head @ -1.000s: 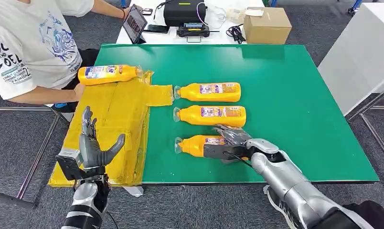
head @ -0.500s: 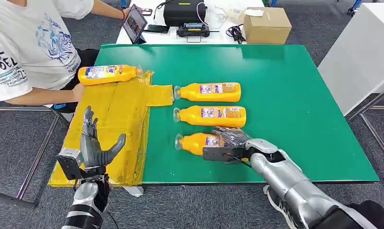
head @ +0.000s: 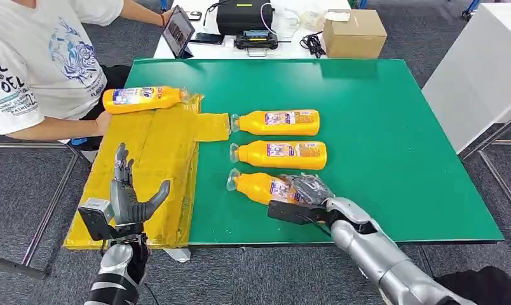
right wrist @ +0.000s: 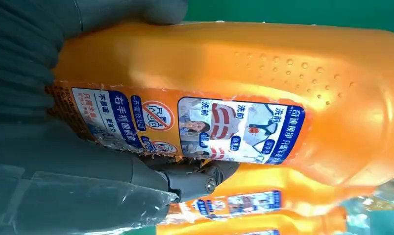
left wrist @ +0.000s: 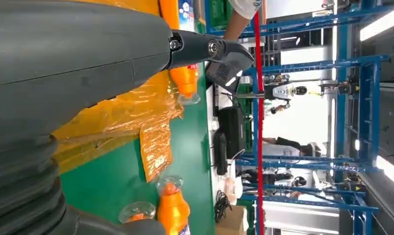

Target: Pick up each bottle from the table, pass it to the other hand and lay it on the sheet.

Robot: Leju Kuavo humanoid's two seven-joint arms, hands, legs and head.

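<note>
Orange plastic, glossy and smooth, makes up every bottle here, so I judge them stiff-walled but slick, moderately heavy if full, and best taken around the broad labelled body rather than the narrow clear-capped neck.

From the head view, the right hand (head: 307,190) grips the nearest bottle (head: 260,187) at its wide end, the neck pointing toward the yellow sheet (head: 157,159); the bottle sits slightly askew on the green tabletop (head: 393,127). Two more bottles (head: 278,154) lie parallel just beyond it, and a fourth bottle (head: 142,99) rests along the sheet's far edge. The left hand (head: 129,197) is raised over the sheet, fingers spread, holding nothing. A person (head: 37,63) sits at the tabletop's left corner.

The left wrist view shows the crinkled, film-like sheet (left wrist: 126,112) and clear caps of bottles (left wrist: 174,205) on the matte green surface.

The right wrist view shows the held bottle (right wrist: 263,83) close: a paper-like label, dimpled texture near one shoulder, dark fingers (right wrist: 33,49) wrapped around its body. The dimples may help against slipping during the handover.
</note>
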